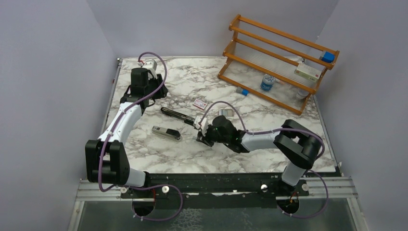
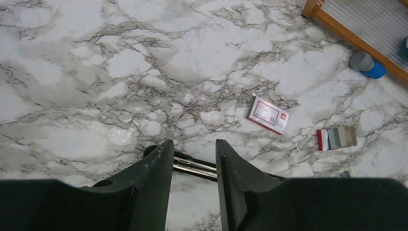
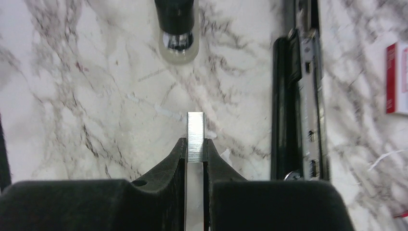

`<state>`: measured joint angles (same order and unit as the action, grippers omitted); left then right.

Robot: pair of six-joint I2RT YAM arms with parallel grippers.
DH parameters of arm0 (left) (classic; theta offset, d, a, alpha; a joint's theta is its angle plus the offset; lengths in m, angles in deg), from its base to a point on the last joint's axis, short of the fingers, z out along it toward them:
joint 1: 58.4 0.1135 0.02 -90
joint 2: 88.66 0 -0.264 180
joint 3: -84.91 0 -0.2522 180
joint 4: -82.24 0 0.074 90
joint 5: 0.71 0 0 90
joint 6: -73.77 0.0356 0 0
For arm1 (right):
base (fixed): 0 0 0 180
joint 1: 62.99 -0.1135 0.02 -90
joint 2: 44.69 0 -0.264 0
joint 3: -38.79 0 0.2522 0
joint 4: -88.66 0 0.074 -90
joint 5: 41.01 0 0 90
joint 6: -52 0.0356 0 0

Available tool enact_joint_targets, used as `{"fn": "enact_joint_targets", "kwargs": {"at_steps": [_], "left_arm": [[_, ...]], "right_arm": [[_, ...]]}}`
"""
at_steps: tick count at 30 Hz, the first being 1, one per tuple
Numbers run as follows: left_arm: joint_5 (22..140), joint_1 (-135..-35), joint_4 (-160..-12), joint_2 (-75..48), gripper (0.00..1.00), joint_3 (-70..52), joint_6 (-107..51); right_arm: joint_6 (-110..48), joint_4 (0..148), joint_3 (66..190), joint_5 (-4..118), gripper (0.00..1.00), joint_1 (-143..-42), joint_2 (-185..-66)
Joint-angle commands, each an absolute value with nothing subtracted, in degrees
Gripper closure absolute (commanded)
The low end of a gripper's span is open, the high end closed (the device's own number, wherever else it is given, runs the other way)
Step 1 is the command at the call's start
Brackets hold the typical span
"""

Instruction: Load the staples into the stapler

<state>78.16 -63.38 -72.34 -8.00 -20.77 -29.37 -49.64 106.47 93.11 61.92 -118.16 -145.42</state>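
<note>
The stapler [image 1: 178, 114] lies open mid-table, its silver channel facing up. In the left wrist view the channel [image 2: 195, 166] runs across behind my open left gripper [image 2: 194, 144], which hovers over the stapler's left end [image 1: 155, 95]. My right gripper [image 3: 196, 142] is shut on a silver staple strip [image 3: 196, 134] and holds it just left of the open stapler [image 3: 298, 96], near the stapler's right end in the top view [image 1: 201, 134]. The pink-red staples box [image 1: 200, 103] with its white label [image 2: 268, 114] lies behind the stapler.
A short black and silver piece [image 1: 166, 133] lies in front of the stapler. A small red tray of staple strips [image 2: 337, 138] sits right of the box. A wooden rack [image 1: 279, 62] stands back right, with a blue-capped bottle [image 1: 267, 83] and a small blue and grey cap [image 2: 367, 64].
</note>
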Motion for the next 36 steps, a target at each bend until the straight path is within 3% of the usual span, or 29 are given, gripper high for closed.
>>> {"fn": "enact_joint_targets", "kwargs": {"at_steps": [1,8,13,19,27,36], "left_arm": [[78.74,-62.8,-73.67,-11.0,0.59,-21.08,-30.86],[77.77,-62.8,-73.99,-11.8,0.59,-22.54,-37.2],[77.87,-62.8,-73.62,-9.99,0.59,-22.81,-40.54],[78.86,-62.54,-69.4,-5.15,0.59,-17.08,-38.92],[82.07,-62.01,-71.67,-3.43,0.59,-20.24,-41.68],[79.76,-61.57,-72.14,0.49,0.6,-19.88,-42.38]], "right_arm": [[-48.98,99.04,99.8,61.46,0.99,-117.98,-138.27],[-48.53,88.8,104.63,56.45,0.99,-114.97,-129.77],[-48.74,76.48,111.17,67.78,0.99,-107.87,-128.44],[-51.56,67.34,118.66,71.2,0.99,-106.49,-133.76],[-50.43,68.96,120.65,65.4,0.99,-106.49,-138.72],[-50.41,73.18,119.17,56.54,0.99,-105.98,-136.61]]}}
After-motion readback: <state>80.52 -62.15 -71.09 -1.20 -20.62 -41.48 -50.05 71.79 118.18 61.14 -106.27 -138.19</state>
